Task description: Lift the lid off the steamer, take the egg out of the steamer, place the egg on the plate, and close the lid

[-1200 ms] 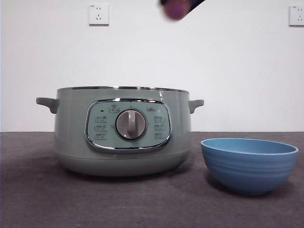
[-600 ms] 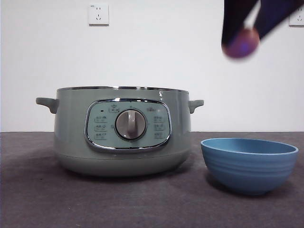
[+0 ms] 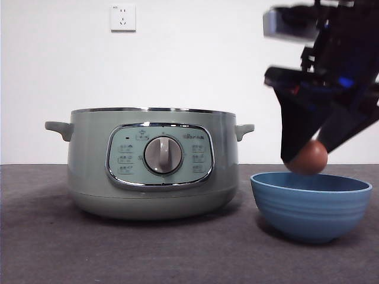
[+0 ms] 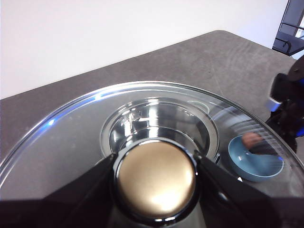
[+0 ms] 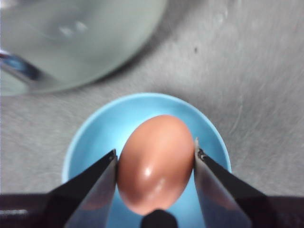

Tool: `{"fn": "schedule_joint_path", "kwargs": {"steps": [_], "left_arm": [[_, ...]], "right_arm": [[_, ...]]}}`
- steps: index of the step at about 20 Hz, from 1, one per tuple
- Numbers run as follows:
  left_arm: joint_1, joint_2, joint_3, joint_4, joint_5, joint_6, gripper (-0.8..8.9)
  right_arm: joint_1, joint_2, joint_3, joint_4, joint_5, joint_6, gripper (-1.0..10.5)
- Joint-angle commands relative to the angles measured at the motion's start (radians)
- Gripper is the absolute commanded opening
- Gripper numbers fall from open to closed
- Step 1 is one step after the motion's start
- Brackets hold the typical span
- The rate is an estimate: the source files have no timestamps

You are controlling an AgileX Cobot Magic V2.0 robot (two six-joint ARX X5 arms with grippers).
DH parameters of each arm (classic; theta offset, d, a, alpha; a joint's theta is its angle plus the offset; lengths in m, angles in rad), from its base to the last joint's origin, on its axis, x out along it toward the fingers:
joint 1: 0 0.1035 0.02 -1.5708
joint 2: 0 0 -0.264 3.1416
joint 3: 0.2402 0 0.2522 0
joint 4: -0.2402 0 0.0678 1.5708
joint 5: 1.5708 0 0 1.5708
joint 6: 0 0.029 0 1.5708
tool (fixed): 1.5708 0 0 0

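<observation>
brown egg [image 5: 155,164] clamped by right gripper [image 5: 155,159] above plate [image 5: 95,137]

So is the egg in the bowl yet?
Not yet. The egg hangs just above the bowl rim, clamped in the right gripper.

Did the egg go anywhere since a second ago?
Yes. The egg, held in the right gripper, has come down and sideways, from high above the steamer to just over the plate.
</observation>
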State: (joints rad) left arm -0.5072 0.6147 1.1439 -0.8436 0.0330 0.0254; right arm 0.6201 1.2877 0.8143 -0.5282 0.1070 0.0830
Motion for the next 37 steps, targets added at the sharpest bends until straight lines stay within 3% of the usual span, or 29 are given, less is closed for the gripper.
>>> {"fn": "schedule_joint_path", "kwargs": {"steps": [1, 5, 20, 22, 25, 32, 37], "left_arm": [[-0.003, -0.011, 0.004, 0.048, 0.002, -0.004, -0.08], [-0.003, -0.011, 0.004, 0.045, 0.001, -0.003, -0.08], [-0.003, -0.011, 0.004, 0.042, 0.001, -0.003, -0.08], [-0.003, -0.011, 0.004, 0.042, 0.001, -0.003, -0.08], [-0.003, -0.011, 0.004, 0.042, 0.001, -0.003, -0.08], [-0.003, -0.011, 0.004, 0.042, 0.001, -0.003, -0.09], [-0.003, 0.0, 0.004, 0.047, 0.002, -0.007, -0.08]], "right_arm": [[-0.006, 0.04, -0.009, 0.037, -0.004, 0.002, -0.1], [-0.011, 0.119, -0.009, 0.057, -0.048, -0.002, -0.1], [-0.01, 0.216, -0.009, 0.073, -0.057, -0.006, 0.0], [-0.01, 0.216, -0.009, 0.071, -0.057, -0.005, 0.8], [-0.004, 0.216, -0.009, 0.071, -0.062, -0.005, 3.3], [-0.004, 0.196, -0.008, 0.072, -0.081, -0.005, 3.6], [-0.004, 0.063, -0.007, 0.067, -0.079, -0.005, 3.5]]}}
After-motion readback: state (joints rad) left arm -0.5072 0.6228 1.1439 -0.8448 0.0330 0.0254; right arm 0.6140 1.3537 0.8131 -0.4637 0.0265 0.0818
